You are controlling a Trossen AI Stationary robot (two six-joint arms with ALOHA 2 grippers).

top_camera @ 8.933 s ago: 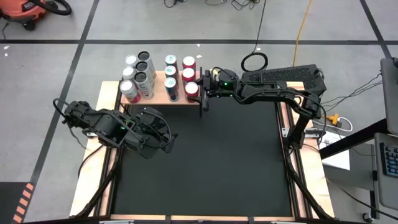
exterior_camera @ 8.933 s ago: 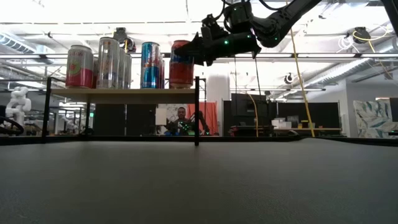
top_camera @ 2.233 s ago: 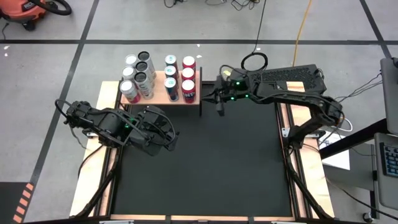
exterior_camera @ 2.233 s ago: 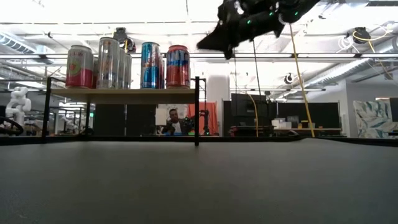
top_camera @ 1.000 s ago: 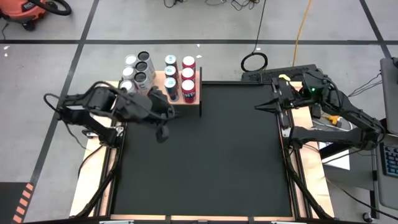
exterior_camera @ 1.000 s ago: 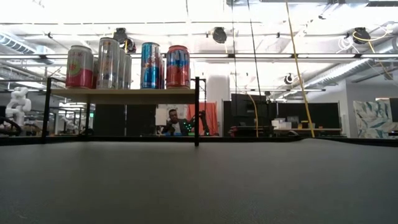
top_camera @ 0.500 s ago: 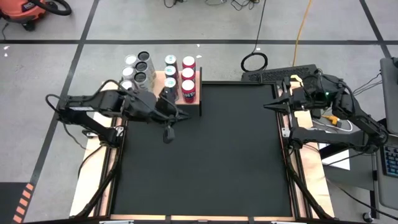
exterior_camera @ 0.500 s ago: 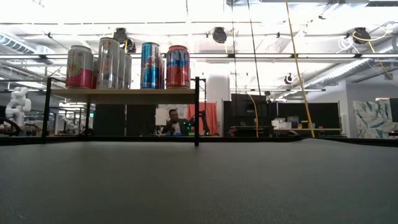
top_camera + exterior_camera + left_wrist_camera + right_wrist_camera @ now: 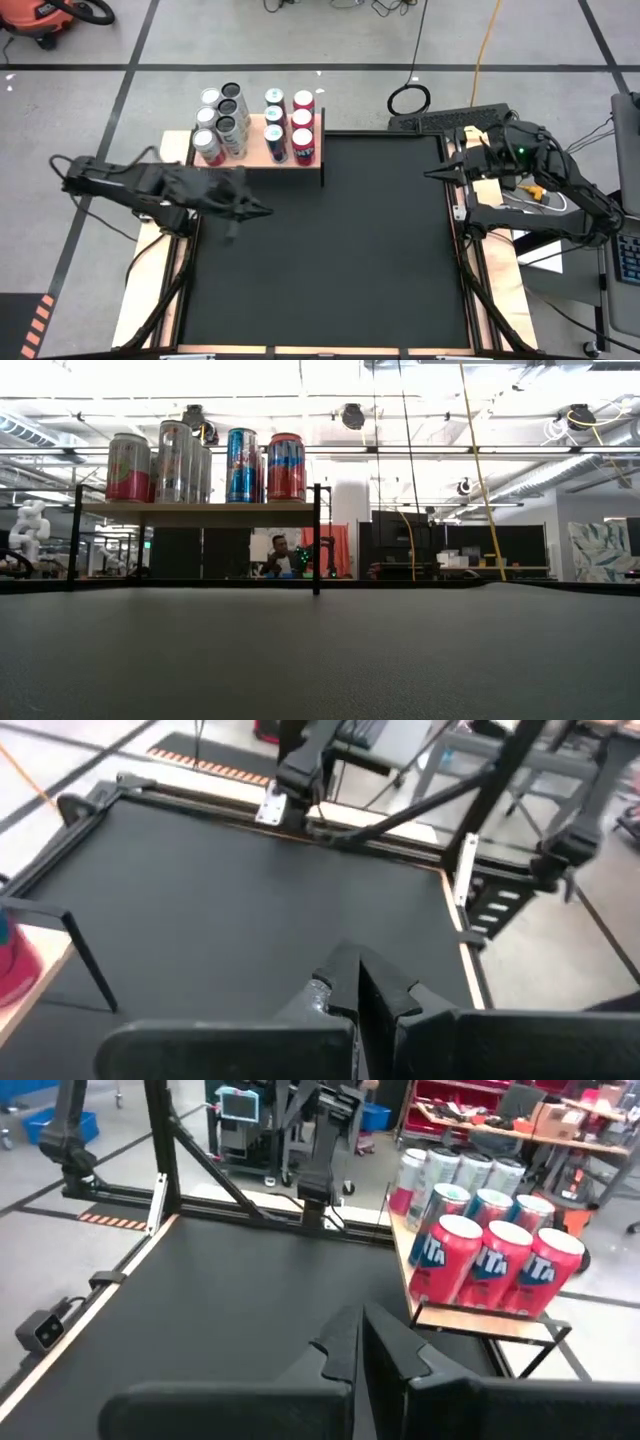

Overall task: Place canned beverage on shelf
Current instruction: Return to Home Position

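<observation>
The pale wood shelf (image 9: 256, 140) stands at the table's far left on thin black supports. Several cans stand upright on it: red cans (image 9: 303, 120) at its right end, blue ones (image 9: 275, 125), silver ones (image 9: 229, 112) and a pink one (image 9: 208, 150). In the low view the cans (image 9: 285, 466) stand on the shelf board (image 9: 200, 512). My left gripper (image 9: 262, 211) is shut and empty over the mat, near of the shelf. My right gripper (image 9: 430, 175) is shut and empty at the mat's right edge; its wrist view shows the red cans (image 9: 480, 1265).
The black mat (image 9: 330, 260) covers the table inside a wooden frame (image 9: 140, 300). A shelf post (image 9: 322, 165) stands at the shelf's near right corner. Beyond the table a person (image 9: 280, 558) sits in the room. Cables and a vacuum lie on the floor.
My left arm has drawn back from the shelf's near side, toward the table's near and left edges, and has stretched out lower over the mat. My right gripper has stayed at the right edge. The cans have not moved.
</observation>
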